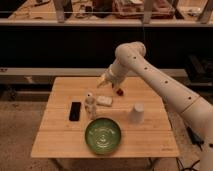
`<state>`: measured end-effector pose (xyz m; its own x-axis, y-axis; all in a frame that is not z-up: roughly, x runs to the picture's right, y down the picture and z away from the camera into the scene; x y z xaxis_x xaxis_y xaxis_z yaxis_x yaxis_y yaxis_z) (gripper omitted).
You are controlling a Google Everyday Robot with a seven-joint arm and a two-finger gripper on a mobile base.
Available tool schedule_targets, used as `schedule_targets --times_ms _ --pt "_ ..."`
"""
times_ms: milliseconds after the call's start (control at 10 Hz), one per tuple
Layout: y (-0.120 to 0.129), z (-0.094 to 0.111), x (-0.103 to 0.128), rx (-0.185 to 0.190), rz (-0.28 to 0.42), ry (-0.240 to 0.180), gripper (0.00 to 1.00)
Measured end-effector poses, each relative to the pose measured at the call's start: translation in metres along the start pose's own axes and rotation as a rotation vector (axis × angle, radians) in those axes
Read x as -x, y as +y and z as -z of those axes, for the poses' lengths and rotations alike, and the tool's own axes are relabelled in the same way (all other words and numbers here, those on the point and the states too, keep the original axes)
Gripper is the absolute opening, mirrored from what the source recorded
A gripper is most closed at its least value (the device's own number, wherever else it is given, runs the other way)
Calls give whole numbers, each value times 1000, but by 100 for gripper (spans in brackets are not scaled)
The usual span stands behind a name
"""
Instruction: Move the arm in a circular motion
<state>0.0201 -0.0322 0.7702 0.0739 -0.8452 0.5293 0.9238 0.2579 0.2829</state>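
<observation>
Camera view: the arm (155, 75) reaches in from the right, elbow high over the back of the table (60, 135). Its gripper (105, 80) hangs above the far middle of the tabletop. On the wood sit a green bowl (102, 135), a white cup (137, 113), a black phone (75, 111) and a small bottle (90, 106).

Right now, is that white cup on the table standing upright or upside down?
Upside down, it seems: the white cup stands narrower at top, wider at base. The end effector hovers over the table's far side, away from it.
</observation>
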Motion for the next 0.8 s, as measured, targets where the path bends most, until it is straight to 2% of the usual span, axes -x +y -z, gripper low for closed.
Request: schedule_targets --times_ms 100,200,400,600,700,800 --pt "12 5 -25 11 4 36 60" --pt "25 10 -39 28 -1 61 60" --pt "78 31 -60 98 -60 112 60" --pt "139 57 -53 182 -167 136 60" --pt "159 66 -44 215 -210 133 60" --pt "168 70 -39 230 -230 131 60"
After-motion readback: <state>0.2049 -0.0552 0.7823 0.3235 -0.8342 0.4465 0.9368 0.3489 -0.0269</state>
